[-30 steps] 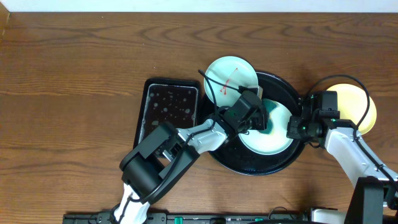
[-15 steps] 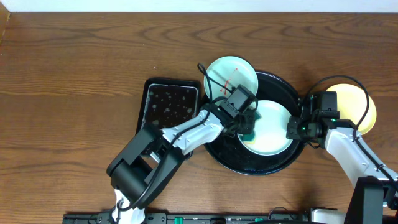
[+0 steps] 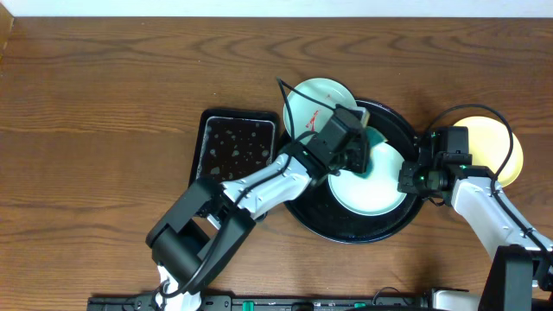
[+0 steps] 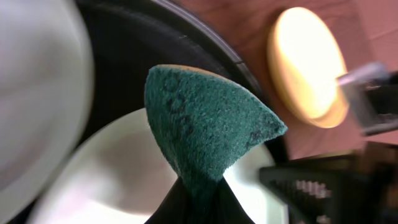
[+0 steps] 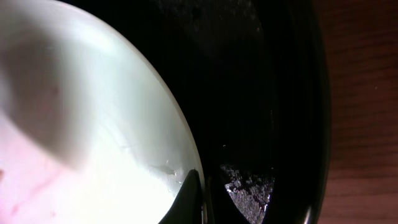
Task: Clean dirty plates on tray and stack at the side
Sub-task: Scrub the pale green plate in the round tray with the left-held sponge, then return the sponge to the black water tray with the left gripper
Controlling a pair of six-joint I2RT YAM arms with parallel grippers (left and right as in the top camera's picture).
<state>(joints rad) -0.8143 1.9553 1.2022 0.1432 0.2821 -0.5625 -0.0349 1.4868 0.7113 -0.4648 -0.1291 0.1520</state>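
On the round black tray (image 3: 346, 233) lies a pale blue-white plate (image 3: 376, 194). My left gripper (image 3: 361, 157) is shut on a green sponge (image 4: 205, 118) and holds it just above that plate (image 4: 118, 180) near its upper left edge. My right gripper (image 3: 408, 180) is shut on the plate's right rim (image 5: 186, 149), one finger on top and one under it. Faint pink marks show on the plate (image 5: 37, 186). A second pale plate (image 3: 318, 105) with red smears leans on the tray's upper left rim. A pale yellow plate (image 3: 494, 149) lies on the table to the right.
A rectangular black tray (image 3: 235, 155), wet with droplets, lies left of the round tray. Cables loop over the smeared plate and above my right arm. The wooden table (image 3: 104, 104) stretches to the left and back.
The left gripper swept the sponge to the lower left across the plate, then back up to the right. The right gripper and the plates have stayed put.
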